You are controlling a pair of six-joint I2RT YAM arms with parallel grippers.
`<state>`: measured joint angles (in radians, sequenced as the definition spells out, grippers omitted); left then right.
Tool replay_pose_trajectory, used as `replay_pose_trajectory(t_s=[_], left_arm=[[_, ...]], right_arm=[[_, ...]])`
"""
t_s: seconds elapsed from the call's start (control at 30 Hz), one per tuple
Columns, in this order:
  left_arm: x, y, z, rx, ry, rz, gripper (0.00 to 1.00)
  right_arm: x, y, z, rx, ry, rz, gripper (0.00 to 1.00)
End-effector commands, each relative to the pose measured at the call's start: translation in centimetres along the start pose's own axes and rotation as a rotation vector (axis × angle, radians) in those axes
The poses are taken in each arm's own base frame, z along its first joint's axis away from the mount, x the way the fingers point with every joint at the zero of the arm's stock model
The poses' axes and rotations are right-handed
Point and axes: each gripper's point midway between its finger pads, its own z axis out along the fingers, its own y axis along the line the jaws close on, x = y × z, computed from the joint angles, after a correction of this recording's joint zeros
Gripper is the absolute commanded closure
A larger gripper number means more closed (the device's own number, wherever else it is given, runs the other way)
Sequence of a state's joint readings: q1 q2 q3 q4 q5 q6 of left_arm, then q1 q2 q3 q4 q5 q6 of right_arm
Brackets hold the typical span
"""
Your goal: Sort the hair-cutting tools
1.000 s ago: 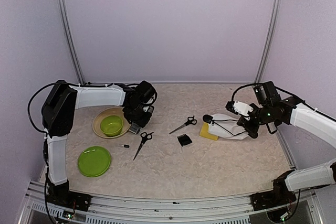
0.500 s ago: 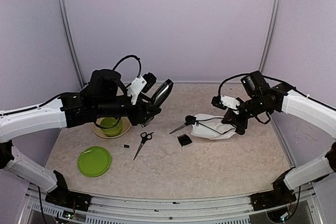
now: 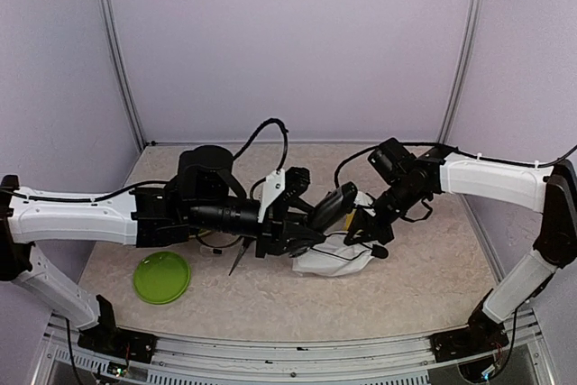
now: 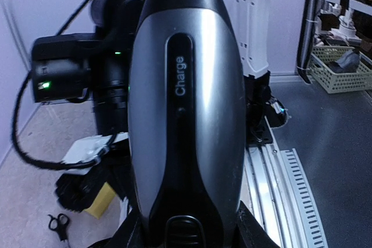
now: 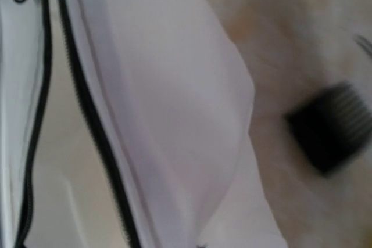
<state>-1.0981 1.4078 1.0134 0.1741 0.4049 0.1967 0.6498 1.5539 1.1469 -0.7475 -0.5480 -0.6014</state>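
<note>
While the left tool (image 4: pixel 189 237) is clamped on the clipper (image 3: pixel 334 206) just above the pouch (image 3: pixel 326 261), the right tool (image 3: pixel 368 230) grips the pouch. A slack mouth could snag the clipper.

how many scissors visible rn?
2. First scissors: blade tip poking out from under the left arm, top view. Second scissors: handles only, beside a yellow item, left wrist view. Probably a separate pair, hidden from above.
</note>
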Motion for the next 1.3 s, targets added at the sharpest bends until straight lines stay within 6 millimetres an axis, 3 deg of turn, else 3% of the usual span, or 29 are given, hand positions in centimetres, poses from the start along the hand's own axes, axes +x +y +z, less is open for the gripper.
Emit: replay_pose_trajectory(t_s=[0.0,0.23,0.37,0.83,1.27], left_arm=[[-3.0,-1.8,2.4,0.115,-0.109,0.095,1.0],[1.2,-2.2,6.6,0.101,0.007,0.199,1.0],[2.1,-2.2,8.0,0.08,0.036,0.248,1.0],[1.6,-2.6,9.9,0.104,0.005,0.279,1.0],[5.4,-0.8,10.9,0.008,0.097,0.32,1.0]], right_arm=[[-2.1,1.4,0.6,-0.112,-0.059,-0.009,1.0],[-2.3,2.2,1.0,-0.151,-0.06,-0.011,1.0],[-2.1,2.6,0.9,-0.163,-0.06,-0.008,1.0],[-1.4,5.1,1.2,-0.203,-0.041,-0.065,1.0],[-1.1,7.2,0.4,-0.273,-0.063,-0.085,1.0]])
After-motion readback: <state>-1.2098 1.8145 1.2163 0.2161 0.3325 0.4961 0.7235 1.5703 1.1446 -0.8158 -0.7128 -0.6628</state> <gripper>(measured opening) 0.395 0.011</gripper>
